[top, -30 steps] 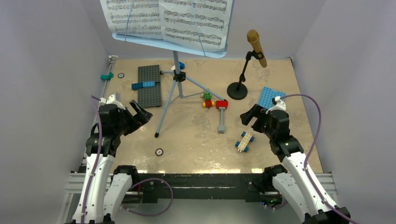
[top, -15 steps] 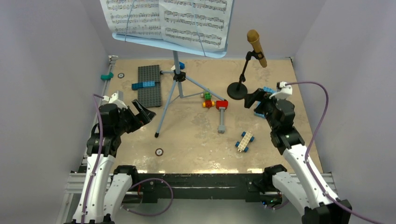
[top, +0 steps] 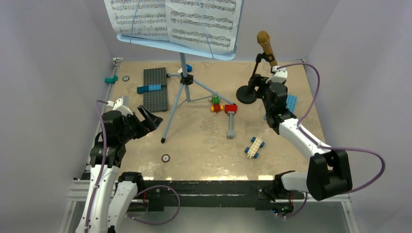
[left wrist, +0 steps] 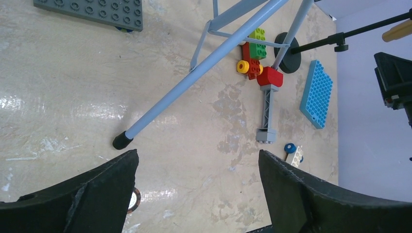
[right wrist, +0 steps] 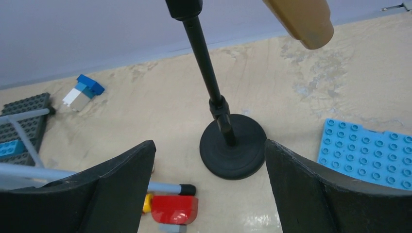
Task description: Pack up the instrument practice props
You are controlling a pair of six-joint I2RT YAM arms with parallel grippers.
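Black mic stand (right wrist: 214, 97) stands just ahead of the open right fingers (right wrist: 301, 184); recommend centring on its pole above the base before closing; left fingers (left wrist: 97, 194) open, well apart from it.

One music stand (top: 184, 65); two sheet-music pages (top: 204, 22); one microphone (top: 267, 48); one mic stand (top: 244, 95); one grey baseplate (top: 156, 90); one blue baseplate (left wrist: 317, 93).

The left arm (top: 99, 188) and right arm (top: 299, 133) have white shell links and black joints. A purple cable (top: 318, 82) loops back from behind each black end effector, with a small white block (top: 278, 73) above it. The fingers (left wrist: 97, 194) are broad matte-black wedges with scuffed edges.
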